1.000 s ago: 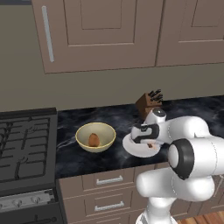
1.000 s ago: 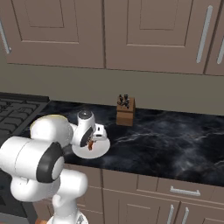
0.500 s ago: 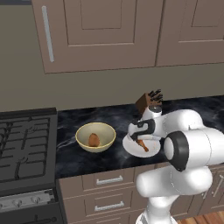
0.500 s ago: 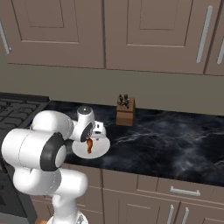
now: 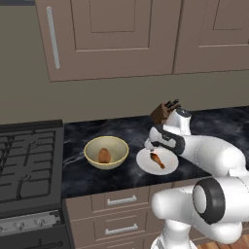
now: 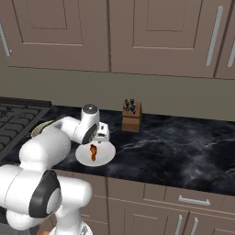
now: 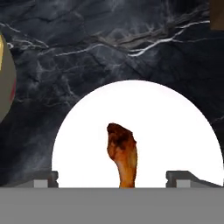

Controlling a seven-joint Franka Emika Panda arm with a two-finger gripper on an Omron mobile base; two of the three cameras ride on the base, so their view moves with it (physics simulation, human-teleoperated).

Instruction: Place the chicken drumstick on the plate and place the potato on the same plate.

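The chicken drumstick (image 5: 157,159) (image 6: 93,152) lies flat on the round white plate (image 5: 145,161) (image 6: 106,156), apart from both fingers. In the hand view the drumstick (image 7: 122,155) lies in the plate's (image 7: 175,127) lower middle with its thick end up. My gripper (image 5: 151,148) (image 6: 94,142) (image 7: 116,177) hovers just above the drumstick, open, a fingertip (image 7: 46,178) low on each side of it and nothing between them. The potato (image 5: 104,155) rests inside the pale-yellow bowl (image 5: 92,146), left of the plate.
A wooden knife block (image 5: 163,112) (image 6: 131,117) stands behind the plate near the wall. The gas stove (image 5: 26,160) (image 6: 18,114) borders the counter on the left. The bowl's rim (image 7: 4,83) shows at the hand view's left edge. Dark marble counter stretches to the right.
The jaws have spread wide and let go of the drumstick, which now rests on the plate. The hand has drawn up a little from the plate.
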